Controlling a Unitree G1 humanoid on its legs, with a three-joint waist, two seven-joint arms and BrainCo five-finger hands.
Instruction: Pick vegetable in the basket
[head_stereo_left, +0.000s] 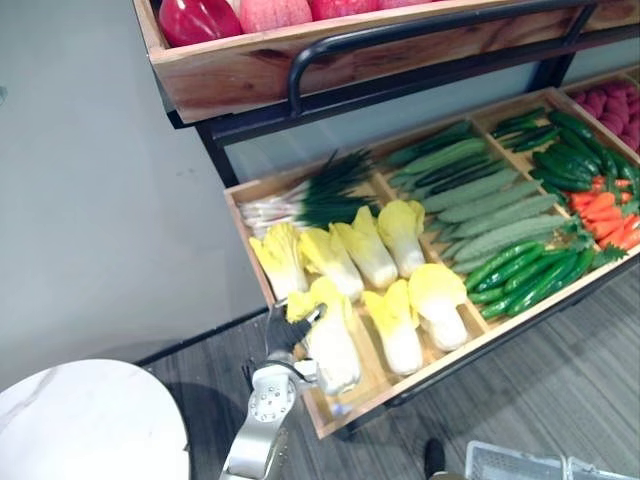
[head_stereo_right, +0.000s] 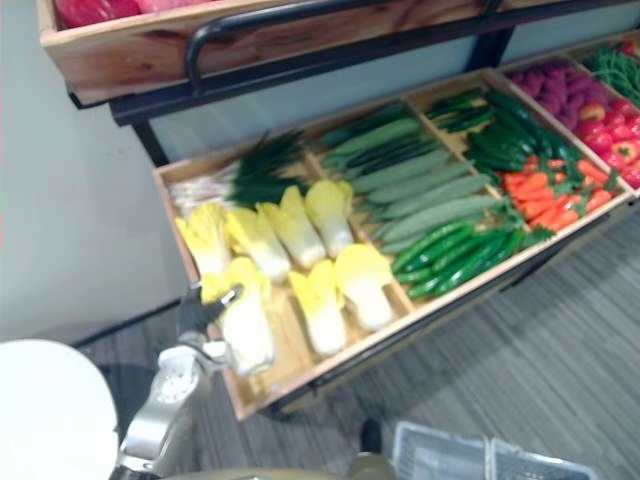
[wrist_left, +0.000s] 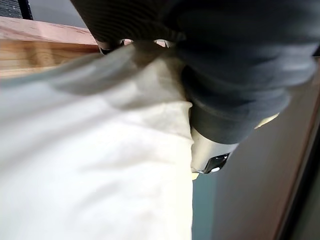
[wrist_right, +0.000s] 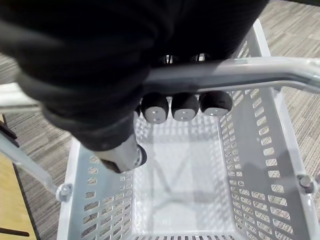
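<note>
- Left hand curled round a napa cabbage, thumb against its white stalk.
- Cabbage lies in the near-left compartment of the wooden tray, beside other cabbages.
- Right hand clenched round the basket handle, above the white plastic basket held off the floor.

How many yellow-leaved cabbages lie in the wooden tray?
7 yellow-leaved, white-stalked cabbages: four in the back row, three in front, the leftmost of these gripped by the left hand. None seems hidden.

round white table on grey floor, red fruit in upper crate.
</note>
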